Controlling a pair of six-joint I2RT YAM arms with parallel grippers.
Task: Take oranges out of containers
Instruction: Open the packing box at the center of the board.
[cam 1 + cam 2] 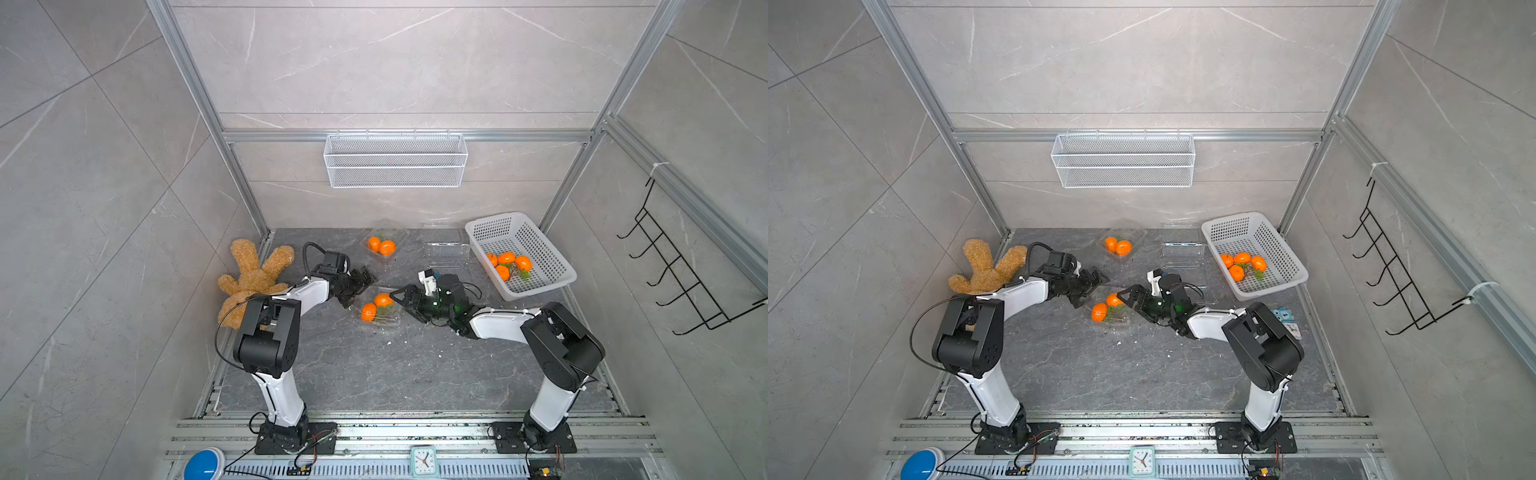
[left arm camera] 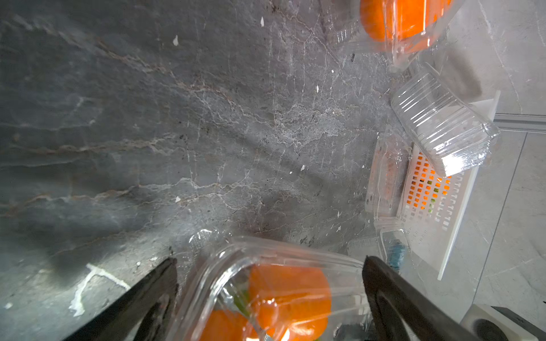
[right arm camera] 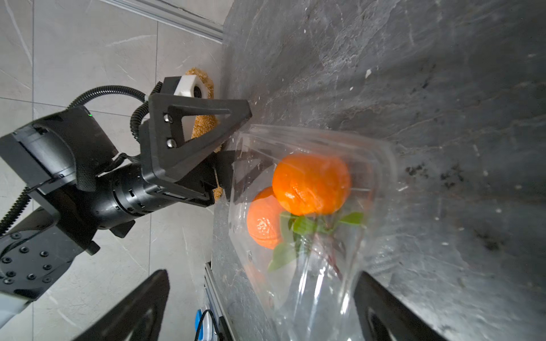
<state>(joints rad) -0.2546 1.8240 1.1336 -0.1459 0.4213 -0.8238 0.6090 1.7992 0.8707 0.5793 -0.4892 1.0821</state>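
Bracketing the light, flimsy clamshell (image 3: pixel 381 165) of mandarins (image 1: pixel 382 299) mid-table with left gripper (image 1: pixel 360 291) at its 10 o'clock and right gripper (image 1: pixel 398 302) at 3 o'clock, both spread wide; likely best pinched at its rim.

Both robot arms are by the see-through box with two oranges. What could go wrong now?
1. The left tool and right tool stand open on opposite sides of the near clear clamshell box; being so close, they might bump each other.
2. Neither grips the box, so a push could slide or tip it.
3. Its two oranges are round and could roll away across the dark tabletop.
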